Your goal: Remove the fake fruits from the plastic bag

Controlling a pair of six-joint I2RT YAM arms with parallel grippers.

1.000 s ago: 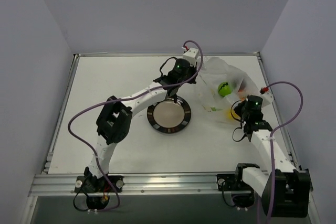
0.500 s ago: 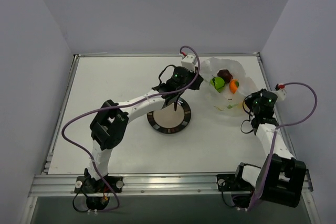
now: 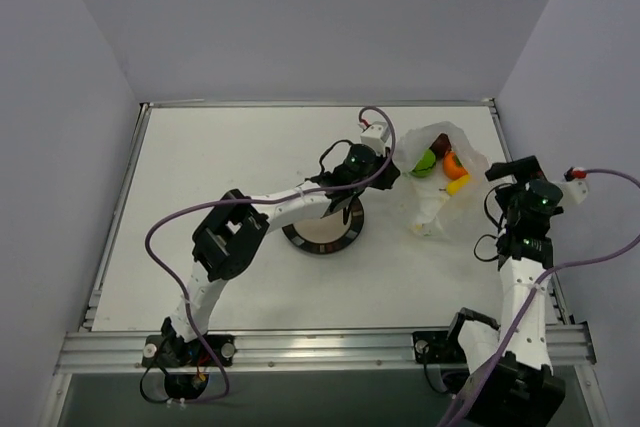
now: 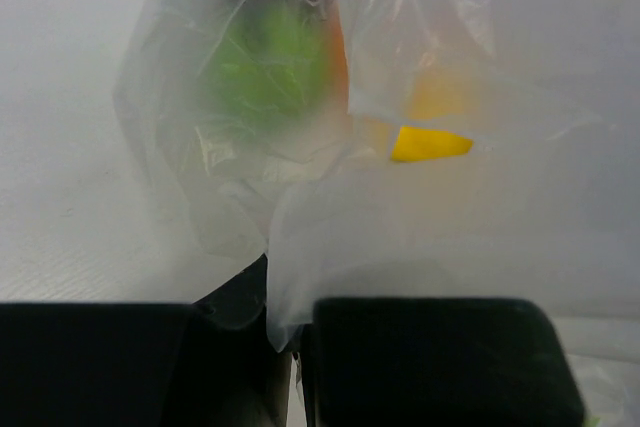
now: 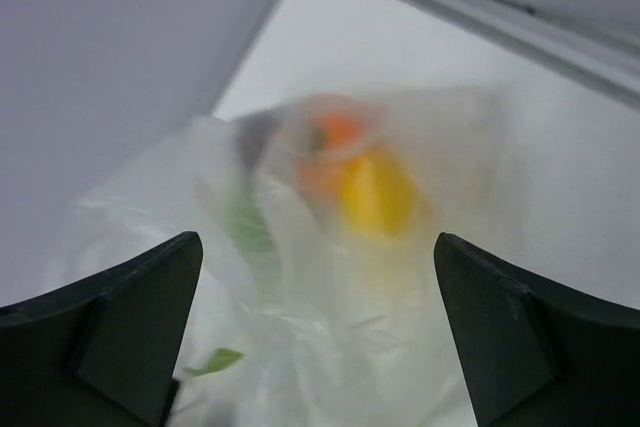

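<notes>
The plastic bag (image 3: pixel 437 197) lies crumpled at the right of the table, with the fake fruits at its far end: a green one (image 3: pixel 424 160), an orange one (image 3: pixel 453 165), a yellow one (image 3: pixel 458 184) and a dark piece (image 3: pixel 440 142). My left gripper (image 3: pixel 383 167) is shut on the bag's left edge; the film is pinched between its jaws (image 4: pixel 285 332). Through the plastic the left wrist view shows the green fruit (image 4: pixel 265 72) and the yellow one (image 4: pixel 430 143). My right gripper (image 3: pixel 506 175) is open just right of the bag, its jaws (image 5: pixel 315 347) spread wide before the bag (image 5: pixel 330 337) and gripping nothing.
A round metal plate with a dark rim (image 3: pixel 300 237) lies left of the bag, partly under the left arm. The table's right rail (image 3: pixel 520 162) and the right wall run close behind the right gripper.
The right gripper has let go of the bag, opened wide and drawn back to the right. The left gripper moved right with the bag edge, and the fruits shifted toward the bag's far end.
</notes>
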